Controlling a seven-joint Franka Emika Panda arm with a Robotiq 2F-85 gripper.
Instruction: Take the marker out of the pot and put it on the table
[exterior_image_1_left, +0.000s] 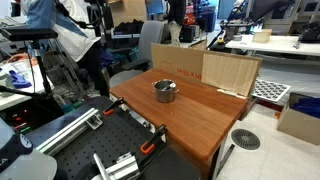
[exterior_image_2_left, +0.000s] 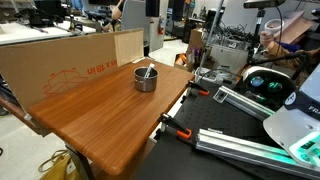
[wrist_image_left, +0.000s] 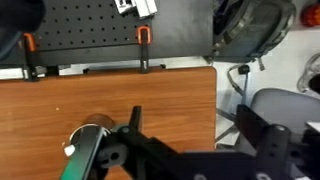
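Observation:
The small silver pot (exterior_image_1_left: 165, 91) stands on the reddish-brown wooden table (exterior_image_1_left: 195, 120), toward its back half; it shows in both exterior views (exterior_image_2_left: 146, 79). The white marker (exterior_image_2_left: 148, 70) leans inside the pot, its end poking above the rim. In the wrist view the pot (wrist_image_left: 92, 127) sits at the lower left, partly hidden by the gripper body. My gripper (wrist_image_left: 195, 128) is open and empty, its two black fingers wide apart above the table's edge (wrist_image_left: 200, 100), to the right of the pot. The gripper shows in the exterior views.
Cardboard boxes (exterior_image_1_left: 175, 58) (exterior_image_2_left: 70, 60) stand along the table's back edge. A black perforated bench (wrist_image_left: 100, 25) with orange clamps (wrist_image_left: 143, 38) adjoins the table. A grey chair (wrist_image_left: 285, 105) and a backpack (wrist_image_left: 255, 30) lie beyond the table's side. A round vent (exterior_image_1_left: 245, 139) lies on the floor.

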